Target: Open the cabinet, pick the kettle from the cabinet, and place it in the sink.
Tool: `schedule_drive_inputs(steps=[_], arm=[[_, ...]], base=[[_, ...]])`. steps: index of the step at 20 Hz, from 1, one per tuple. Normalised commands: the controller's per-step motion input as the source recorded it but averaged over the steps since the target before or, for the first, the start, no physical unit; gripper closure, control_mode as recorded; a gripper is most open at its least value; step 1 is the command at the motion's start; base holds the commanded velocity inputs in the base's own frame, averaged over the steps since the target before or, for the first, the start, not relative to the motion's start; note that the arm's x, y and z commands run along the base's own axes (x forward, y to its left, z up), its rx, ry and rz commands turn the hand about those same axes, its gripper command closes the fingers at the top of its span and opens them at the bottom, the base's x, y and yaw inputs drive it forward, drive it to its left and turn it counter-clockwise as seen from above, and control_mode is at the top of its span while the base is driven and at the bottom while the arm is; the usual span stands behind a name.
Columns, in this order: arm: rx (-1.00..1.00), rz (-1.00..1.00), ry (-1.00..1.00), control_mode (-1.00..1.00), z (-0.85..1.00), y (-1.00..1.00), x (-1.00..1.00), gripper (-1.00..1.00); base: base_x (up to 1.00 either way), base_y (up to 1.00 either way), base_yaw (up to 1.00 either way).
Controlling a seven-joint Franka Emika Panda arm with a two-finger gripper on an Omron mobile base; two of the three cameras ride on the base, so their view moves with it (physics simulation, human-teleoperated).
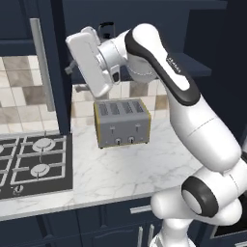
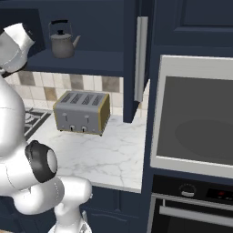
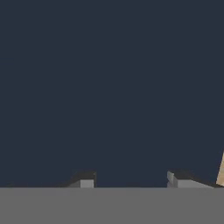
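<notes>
Cabinet point(image 2: 91, 18) is open: both doors swung out, one edge-on w/ its long silver bar handle point(image 2: 141, 59) in the right base view, the other at the left of the left base view. Kettle point(image 2: 63, 40) sits upright on the cabinet shelf point(image 2: 95, 61), spout pointing right in that view, arched handle up. In the left base view just its dark handle top point(image 1: 106, 28) pokes out above the wrist.

Hand point(image 3: 127, 180) is raised to shelf height, in front of the cabinet opening and left of the kettle as seen from the right base cam. Hand view: two fingertips point(image 3: 86, 181) apart w/ a clear gap, nothing between them, facing plain navy panel; thin tan strip at far right edge. So hand is spread, holding nothing; kettle isn't between the tips, not touching.

Below: four-slot silver toaster point(image 1: 121, 123) on the white marble surface point(image 1: 120, 173), under the shelf and roughly under the wrist. Gas hob point(image 1: 34, 164) to the left of it. Built-in oven point(image 2: 195, 113) to the right, past the open door. Tile backsplash point(image 2: 82, 82) behind toaster.
</notes>
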Motion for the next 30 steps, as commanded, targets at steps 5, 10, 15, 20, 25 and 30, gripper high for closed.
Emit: schedule_drive_inputs(steps=[5,10,15,20,25,30], arm=[[0.00,-0.04,0.00,-1.00,-0.04,-0.40,0.00,-1.00],[0.00,-0.04,0.00,-1.00,0.00,-0.51,0.00,-1.00],[-0.03,-0.04,-0.01,-1.00,0.02,-0.48,0.00,-1.00],[-0.17,-0.05,-0.18,-1.00,0.02,-0.33,-0.03,-1.00],[-0.33,-0.12,-0.31,-1.00,0.00,-0.16,-0.05,-1.00],[-0.27,-0.18,-0.27,-1.00,0.01,-0.24,0.00,-1.00]], base=[[0.00,0.00,0.00],[0.00,0.00,0.00],[0.00,0.00,0.00],[0.00,0.00,0.00],[0.00,0.00,0.00],[0.00,0.00,0.00]])
